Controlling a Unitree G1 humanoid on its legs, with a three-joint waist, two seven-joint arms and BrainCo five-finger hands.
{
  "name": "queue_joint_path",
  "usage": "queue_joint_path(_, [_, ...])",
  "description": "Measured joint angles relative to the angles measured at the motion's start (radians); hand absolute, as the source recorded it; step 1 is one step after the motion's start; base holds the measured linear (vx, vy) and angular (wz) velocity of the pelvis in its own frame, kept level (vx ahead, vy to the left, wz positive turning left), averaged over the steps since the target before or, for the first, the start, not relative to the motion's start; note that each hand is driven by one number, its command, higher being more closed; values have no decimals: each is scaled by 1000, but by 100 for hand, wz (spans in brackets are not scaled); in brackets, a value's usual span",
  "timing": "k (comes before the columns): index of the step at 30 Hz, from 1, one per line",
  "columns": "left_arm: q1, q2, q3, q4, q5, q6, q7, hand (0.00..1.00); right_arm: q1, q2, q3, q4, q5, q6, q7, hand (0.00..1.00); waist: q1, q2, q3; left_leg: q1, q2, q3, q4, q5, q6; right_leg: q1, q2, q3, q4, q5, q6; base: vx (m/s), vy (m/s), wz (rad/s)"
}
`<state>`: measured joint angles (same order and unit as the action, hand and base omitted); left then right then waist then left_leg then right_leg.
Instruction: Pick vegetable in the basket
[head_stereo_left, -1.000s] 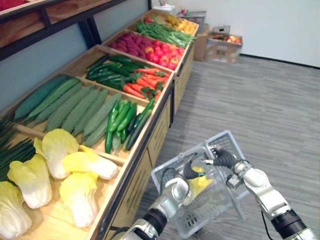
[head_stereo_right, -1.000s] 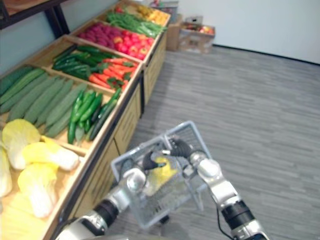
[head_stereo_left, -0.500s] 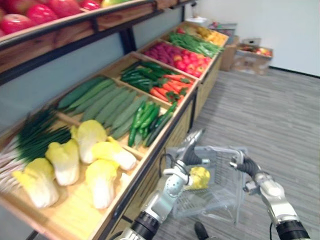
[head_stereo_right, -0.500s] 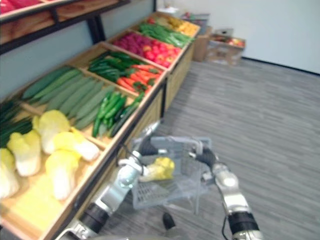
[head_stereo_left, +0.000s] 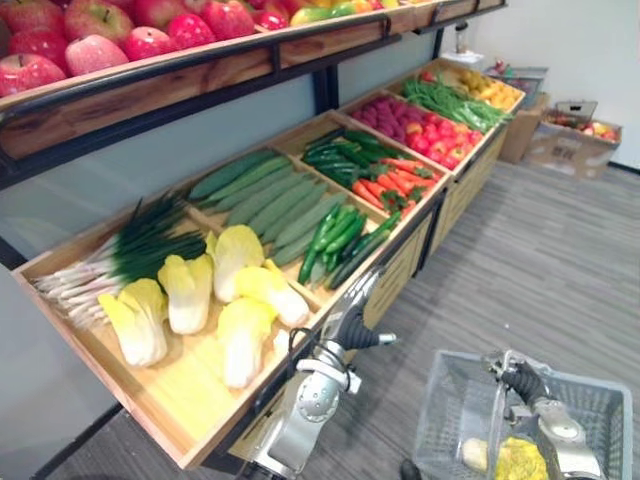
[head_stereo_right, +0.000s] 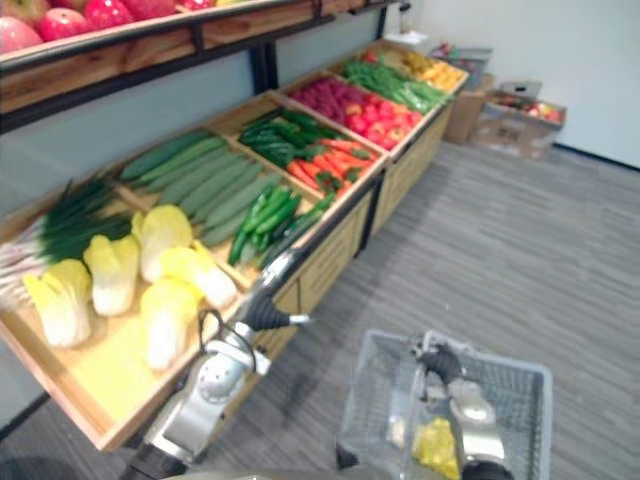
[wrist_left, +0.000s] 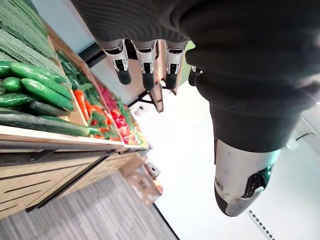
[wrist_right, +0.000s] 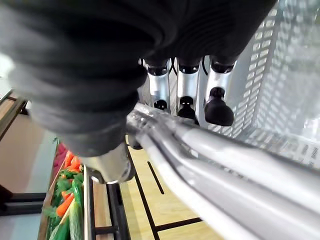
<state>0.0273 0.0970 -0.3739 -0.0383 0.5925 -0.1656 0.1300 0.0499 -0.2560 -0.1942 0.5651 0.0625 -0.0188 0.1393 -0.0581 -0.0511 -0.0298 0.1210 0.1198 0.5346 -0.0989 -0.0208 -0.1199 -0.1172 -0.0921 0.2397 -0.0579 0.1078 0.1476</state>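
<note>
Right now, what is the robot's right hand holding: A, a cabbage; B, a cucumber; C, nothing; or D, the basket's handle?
D: the right hand curls its fingers round the silver handle of the basket; the left hand holds nothing.

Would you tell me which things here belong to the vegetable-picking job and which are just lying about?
Job in hand:
basket, gripped by the right hand
yellow leafy vegetable inside it
left hand, open and empty

Just lying about:
apples
carrots
cucumbers
cardboard boxes
</note>
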Motion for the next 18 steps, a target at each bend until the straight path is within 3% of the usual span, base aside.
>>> queue_joint_path(6, [15,9,19,0,0,0,-14,0,22,14,-2,5,27,0,-4,100,-21,-6,-4,0,-2,-10,4,2,3,6,-4,-11,-2,1,-1,14,-29,5])
queue_joint_path(12, [15,8,18,0,0,0,-15,0,44,31,-35,41,34,-5,-26,100,-20,-4,-6,0,-2,-17,2,2,3,7,-5,-16,-3,1,-1,-9,-40,3])
queue_joint_path(18, [15,10,18,0,0,0,-14,0,97,58,-36,41,121,-17,-25,100,-21,-6,-8,0,-2,-24,1,2,3,13,-7,-25,-8,-1,0,-7,-30,3])
